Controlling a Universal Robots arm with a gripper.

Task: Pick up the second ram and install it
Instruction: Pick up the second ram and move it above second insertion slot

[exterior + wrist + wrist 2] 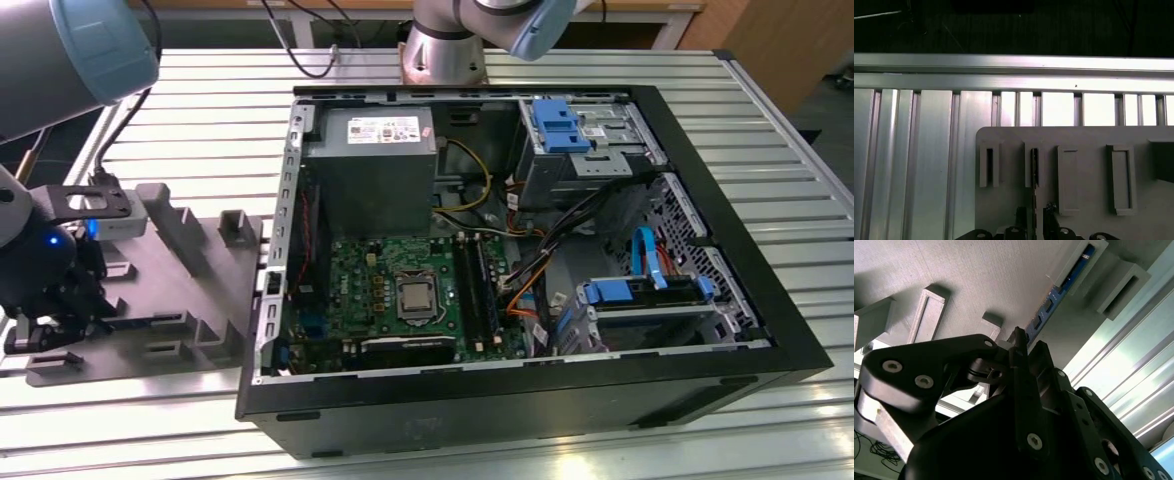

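Where the second ram (1034,167) stands: on its long edge, seated in the narrow slot of a grey holder block (1027,170) on the fixture plate (1004,210), outside the computer case (534,405). In the second wrist view its blue-green edge (1056,295) runs from the fingertips to a further block.
Gripper (1026,340): low over the plate at the exterior view's left. The jaws are drawn in to a thin gap on the near end of the ram, with one finger (1044,370) just clear of each face of the board.
Fixture plate: grey and flat on the table, carrying a row of upright slotted blocks. Two wider ones (1069,180) stand on one side of the ram's block.
Table (929,165): slatted aluminium, under both plate and case.
Computer case: black, lying on its side with the panel off, just beside the plate toward the exterior view's right.
Motherboard (387,280): green, on the case floor, with long black slot rails (474,290) next to the processor socket.
Power supply (374,165): grey box at the far end of the case.
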